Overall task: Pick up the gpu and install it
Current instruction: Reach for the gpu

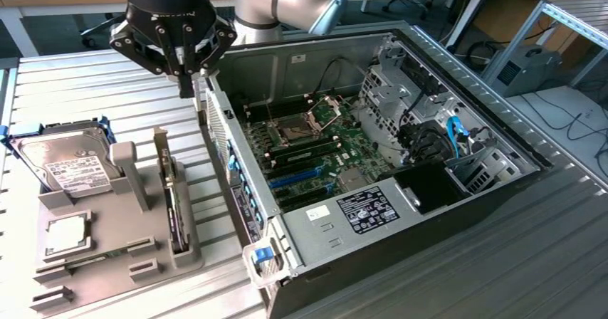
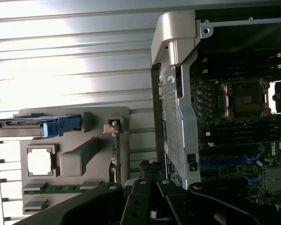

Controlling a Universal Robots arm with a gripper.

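We see the hand (image 1: 185, 82) hanging above the rear wall of the open computer case (image 1: 285, 55). Its fingers are pressed together and there is nothing between them. The gpu (image 1: 173, 198) stands on its long edge in a slot of the grey holder (image 1: 185, 258), on the desk (image 1: 95, 91), just beside the case at the exterior view's left. It is apart from the hand and lower than it. In the same holder, the hard drive (image 1: 67, 164) leans at the far end and the square processor (image 1: 67, 233) lies flat in its pocket. Inside the case we see the green motherboard (image 1: 352, 148) with blue slots.
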